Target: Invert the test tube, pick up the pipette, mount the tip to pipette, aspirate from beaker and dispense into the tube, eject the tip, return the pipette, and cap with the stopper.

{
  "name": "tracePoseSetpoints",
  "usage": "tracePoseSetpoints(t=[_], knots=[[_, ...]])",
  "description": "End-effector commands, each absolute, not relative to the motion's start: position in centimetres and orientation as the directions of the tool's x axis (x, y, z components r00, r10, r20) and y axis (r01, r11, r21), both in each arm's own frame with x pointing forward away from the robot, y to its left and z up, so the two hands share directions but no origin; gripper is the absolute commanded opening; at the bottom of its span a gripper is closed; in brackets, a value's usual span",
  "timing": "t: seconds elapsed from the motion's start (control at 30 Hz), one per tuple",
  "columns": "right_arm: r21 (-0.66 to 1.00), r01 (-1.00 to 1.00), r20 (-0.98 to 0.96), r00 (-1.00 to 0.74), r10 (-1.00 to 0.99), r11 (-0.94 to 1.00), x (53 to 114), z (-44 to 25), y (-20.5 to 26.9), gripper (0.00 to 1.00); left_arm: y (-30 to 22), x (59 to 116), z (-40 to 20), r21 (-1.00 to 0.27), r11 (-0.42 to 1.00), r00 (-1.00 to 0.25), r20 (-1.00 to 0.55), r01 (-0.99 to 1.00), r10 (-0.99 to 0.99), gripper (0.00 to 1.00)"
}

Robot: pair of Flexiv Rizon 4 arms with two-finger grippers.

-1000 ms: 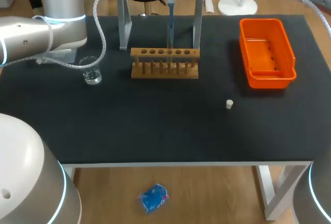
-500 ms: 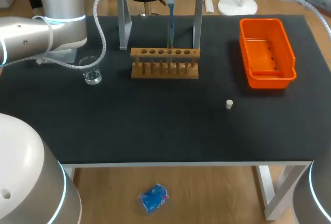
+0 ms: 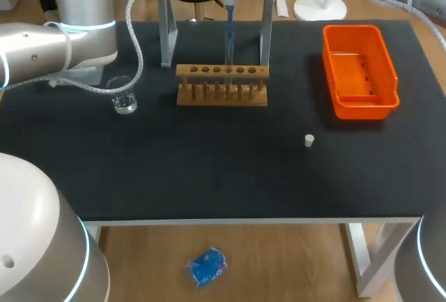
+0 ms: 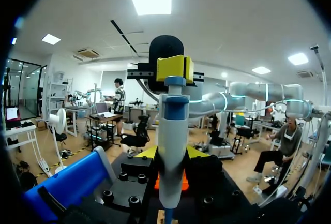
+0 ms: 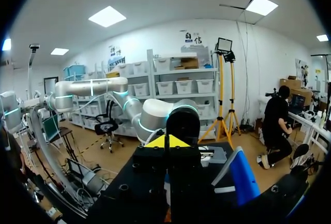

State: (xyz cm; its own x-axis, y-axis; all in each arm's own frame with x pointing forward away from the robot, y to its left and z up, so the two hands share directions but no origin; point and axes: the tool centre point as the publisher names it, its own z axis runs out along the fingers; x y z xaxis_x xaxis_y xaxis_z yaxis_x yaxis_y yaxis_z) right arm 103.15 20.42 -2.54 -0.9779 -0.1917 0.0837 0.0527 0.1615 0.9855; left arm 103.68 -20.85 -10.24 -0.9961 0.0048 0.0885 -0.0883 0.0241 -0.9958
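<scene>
Two jaws | left jaws clamped on pipette (image 4: 171,146) above rack (image 3: 223,97) | right jaws apparently closed, tips together

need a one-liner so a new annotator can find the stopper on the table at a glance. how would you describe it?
Start at the orange bin on the right side of the black table. Nearer the table's front edge, slightly toward the middle, the stopper stands alone on bare surface. It is a small white plug, well apart from the wooden rack and glass beaker.
</scene>
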Motion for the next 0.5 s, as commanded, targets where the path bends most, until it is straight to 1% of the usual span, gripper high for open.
tracePoseSetpoints(t=[0.03, 0.5], knots=[[0.985, 0.056, 0.087, -0.978, -0.187, 0.161, 102.76, -3.22, 20.29, 0.00, -20.86, 103.75, -9.79, -0.996, 0.023, -0.996, 0.088, -0.088, 0.002, 0.00], [0.985, 0.072, 0.100, -0.978, -0.183, 0.156, 102.63, -3.67, 20.18, 0.00, -20.86, 103.75, -9.79, -0.996, 0.023, -0.996, 0.088, -0.088, 0.002, 0.00]])
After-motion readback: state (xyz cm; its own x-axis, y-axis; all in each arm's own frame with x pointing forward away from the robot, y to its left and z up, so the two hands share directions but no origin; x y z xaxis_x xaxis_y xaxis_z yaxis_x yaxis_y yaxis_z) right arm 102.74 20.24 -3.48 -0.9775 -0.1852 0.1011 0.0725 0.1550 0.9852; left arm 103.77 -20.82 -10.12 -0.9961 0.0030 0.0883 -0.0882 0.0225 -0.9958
